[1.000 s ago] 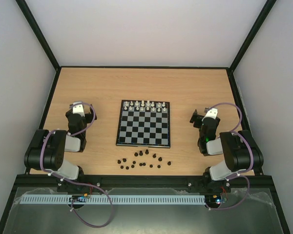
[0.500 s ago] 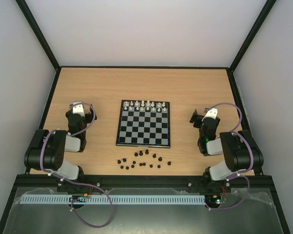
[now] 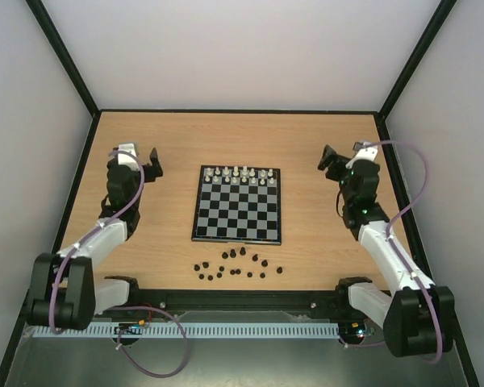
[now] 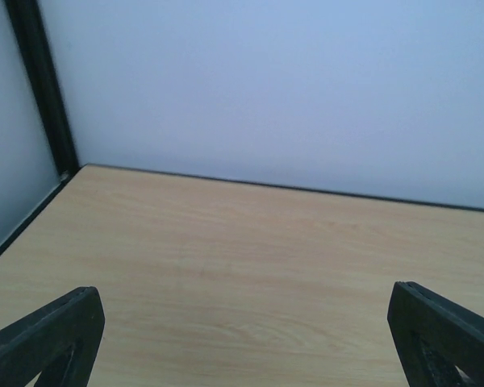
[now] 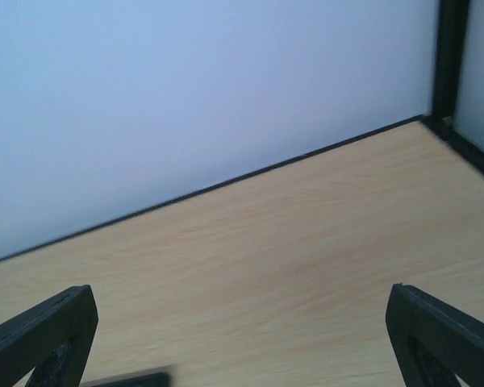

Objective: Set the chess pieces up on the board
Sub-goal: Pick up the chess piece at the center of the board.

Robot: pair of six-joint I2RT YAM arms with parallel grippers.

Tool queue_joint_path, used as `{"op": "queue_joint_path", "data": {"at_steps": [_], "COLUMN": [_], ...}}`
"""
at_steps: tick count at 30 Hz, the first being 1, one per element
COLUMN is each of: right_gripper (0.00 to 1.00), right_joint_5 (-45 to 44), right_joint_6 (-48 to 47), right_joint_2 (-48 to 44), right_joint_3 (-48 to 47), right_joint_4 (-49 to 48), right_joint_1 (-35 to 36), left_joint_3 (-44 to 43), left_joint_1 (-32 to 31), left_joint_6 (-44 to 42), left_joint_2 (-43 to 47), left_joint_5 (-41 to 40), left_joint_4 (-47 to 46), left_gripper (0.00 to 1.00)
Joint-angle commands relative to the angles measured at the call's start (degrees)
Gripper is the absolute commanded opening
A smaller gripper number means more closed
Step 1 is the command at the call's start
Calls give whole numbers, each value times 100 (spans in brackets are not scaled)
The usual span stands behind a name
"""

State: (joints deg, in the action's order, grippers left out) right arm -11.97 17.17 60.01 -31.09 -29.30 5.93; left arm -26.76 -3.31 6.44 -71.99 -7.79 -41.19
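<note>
Plainly, pale walls (image 3: 242, 48) enclose the wood-grain table (image 3: 306, 145); left gripper (image 4: 240, 302) and right gripper (image 5: 238, 300) gape empty.

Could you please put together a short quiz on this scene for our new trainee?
1. True or false: the black chess pieces already stand on the board.
2. Where are the white pieces? A) on the board's far rows; B) on the board's near rows; C) on the table beside the board.
3. Fill in: the left end effector and the right end effector are both ____ (open or shut).
Key: 1 false, they lie on the table off the board's near edge; 2 A; 3 open.
</note>
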Motion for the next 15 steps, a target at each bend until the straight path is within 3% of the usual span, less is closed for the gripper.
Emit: {"op": "queue_joint_path", "data": {"at_steps": [1,4,8,12,15], "right_gripper": [99,99,99,99,98], "right_joint_5": [1434,2767,2377,2925,3323], "right_joint_6": [1076,1041,1950,1798,1779], "right_joint_2": [-234,-594,-1209,-1327,-1506], "right_joint_3": [-1031,-1100,-946,-986,-779], "right_joint_4": [2682,2867,3605,4188,4281], "right_joint_1": [-25,-23,-23,-22,-3], "left_joint_3": [-531,-1121,-1866,-1759,-1273], "left_joint_1": [-530,-922,-1359,-1408,-1479], "left_joint_6": [390,856,1264,2008,2070], "left_joint_2": [710,942,1115,1804,2582], "left_joint_5": [195,261,233,863,1539], "left_joint_4": [1205,1971,3528,4458,4739], "left_gripper": [99,99,99,99,99]}}
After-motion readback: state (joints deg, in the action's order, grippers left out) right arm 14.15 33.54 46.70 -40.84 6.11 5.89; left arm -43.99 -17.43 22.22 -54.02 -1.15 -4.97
